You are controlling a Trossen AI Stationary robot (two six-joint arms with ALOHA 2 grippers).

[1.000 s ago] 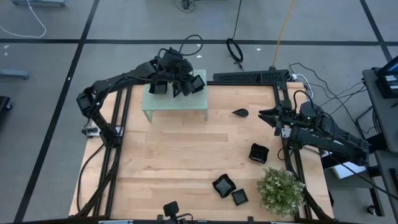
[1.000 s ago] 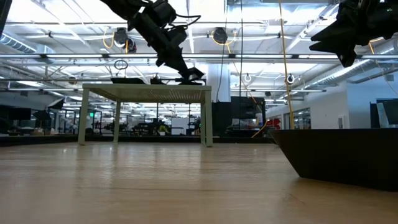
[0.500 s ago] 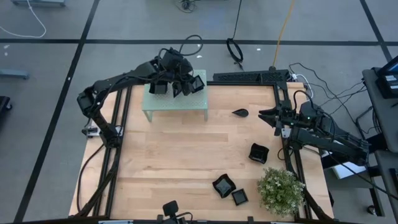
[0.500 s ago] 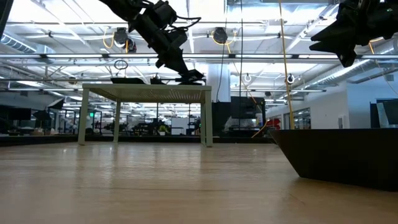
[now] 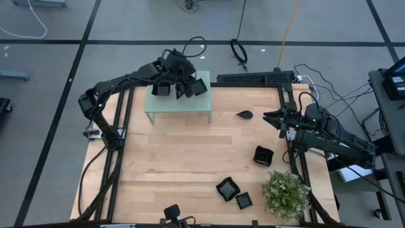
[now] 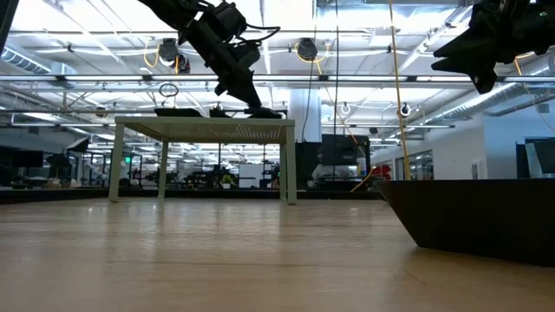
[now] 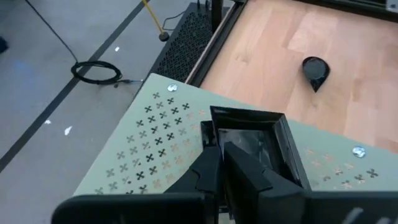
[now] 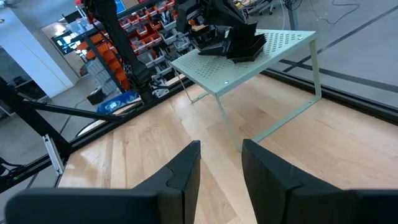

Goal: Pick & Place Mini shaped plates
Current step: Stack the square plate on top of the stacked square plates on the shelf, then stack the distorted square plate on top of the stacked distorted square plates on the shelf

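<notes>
Square plate [image 7: 249, 140] pinched by bent left gripper [image 7: 221, 158] on green platform [image 7: 155, 124]

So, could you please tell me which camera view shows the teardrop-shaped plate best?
The left wrist view shows the teardrop-shaped plate best: large, alone on bare wood, its pointed tip clear. The high view shows it only as a tiny dark shape beside the green platform. I cannot find it in the low or right wrist views.
</notes>
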